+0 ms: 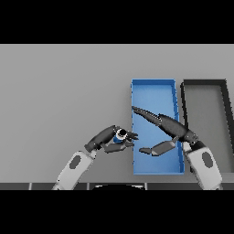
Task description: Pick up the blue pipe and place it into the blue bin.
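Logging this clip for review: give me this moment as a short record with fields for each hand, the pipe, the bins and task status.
left hand: fingers curled round the blue pipe, just left of the blue bin
blue pipe: held, not yet over the bin
right hand: open, fingers straight, stretched over the blue bin, holding nothing
blue bin: on the grey table, nothing seen in it
dark bin: right of the blue bin
task status: pipe picked up, placing not yet done

The pipe (120, 135) sits just left of the bin (153, 89), with a tray (204, 82) right of it.
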### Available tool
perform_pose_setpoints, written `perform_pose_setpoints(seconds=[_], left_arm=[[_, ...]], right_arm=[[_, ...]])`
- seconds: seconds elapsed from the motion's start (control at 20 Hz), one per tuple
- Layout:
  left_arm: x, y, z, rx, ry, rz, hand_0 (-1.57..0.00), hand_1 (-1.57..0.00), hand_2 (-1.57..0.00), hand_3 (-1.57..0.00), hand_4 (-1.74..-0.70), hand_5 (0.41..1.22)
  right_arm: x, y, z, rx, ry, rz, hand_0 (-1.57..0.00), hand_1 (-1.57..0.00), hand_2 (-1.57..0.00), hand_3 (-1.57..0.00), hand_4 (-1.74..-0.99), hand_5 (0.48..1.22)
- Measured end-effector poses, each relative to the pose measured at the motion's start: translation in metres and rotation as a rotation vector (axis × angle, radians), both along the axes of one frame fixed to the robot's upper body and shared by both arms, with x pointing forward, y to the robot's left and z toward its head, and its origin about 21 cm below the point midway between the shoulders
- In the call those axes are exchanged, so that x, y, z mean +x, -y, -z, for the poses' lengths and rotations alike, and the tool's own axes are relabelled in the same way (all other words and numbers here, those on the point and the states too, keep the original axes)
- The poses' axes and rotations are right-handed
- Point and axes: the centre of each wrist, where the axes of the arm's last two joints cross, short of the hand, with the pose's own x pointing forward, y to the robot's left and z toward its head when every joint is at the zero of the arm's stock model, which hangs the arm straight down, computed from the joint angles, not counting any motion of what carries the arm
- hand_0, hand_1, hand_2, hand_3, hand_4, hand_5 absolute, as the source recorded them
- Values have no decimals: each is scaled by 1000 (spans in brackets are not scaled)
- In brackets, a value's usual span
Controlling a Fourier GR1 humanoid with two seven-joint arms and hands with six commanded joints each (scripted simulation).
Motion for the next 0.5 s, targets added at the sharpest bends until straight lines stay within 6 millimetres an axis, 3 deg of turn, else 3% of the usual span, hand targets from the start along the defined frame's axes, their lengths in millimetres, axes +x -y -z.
perform_pose_setpoints(seconds=[0.25,0.5], left_arm=[[3,-1,-1,0,-13,0,-1571,-1571,-1571,-1571,-1475,1221],[4,-3,2,-12,-20,37,-1571,-1571,-1571,-1571,-1474,1221]], right_arm=[[1,-28,-2,-39,-52,-127,1,1,1,1,-1214,520],[14,-62,-7,-94,-56,-209,1,1,1,1,-1194,514]])
